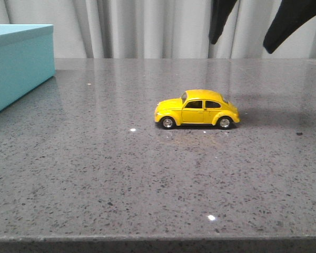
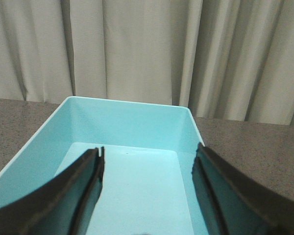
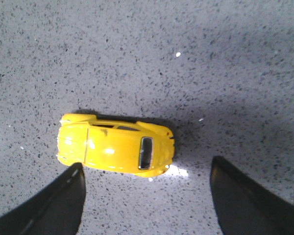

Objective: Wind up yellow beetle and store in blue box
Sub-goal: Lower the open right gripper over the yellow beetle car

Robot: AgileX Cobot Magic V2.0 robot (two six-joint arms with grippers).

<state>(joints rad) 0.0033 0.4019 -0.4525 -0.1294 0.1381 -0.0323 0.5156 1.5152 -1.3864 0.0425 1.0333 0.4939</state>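
Observation:
The yellow beetle stands on its wheels on the grey speckled table, nose to the left. From above it shows in the right wrist view. My right gripper hangs open and empty above the car, at the top of the front view; in its wrist view the gripper has its two dark fingers spread wide, the car just beyond them. The blue box sits at the far left. My left gripper is open and empty over the box's empty inside.
The grey speckled table runs to a front edge at the bottom of the front view. Pale curtains hang behind the table. The right arm casts a shadow to the right of the car.

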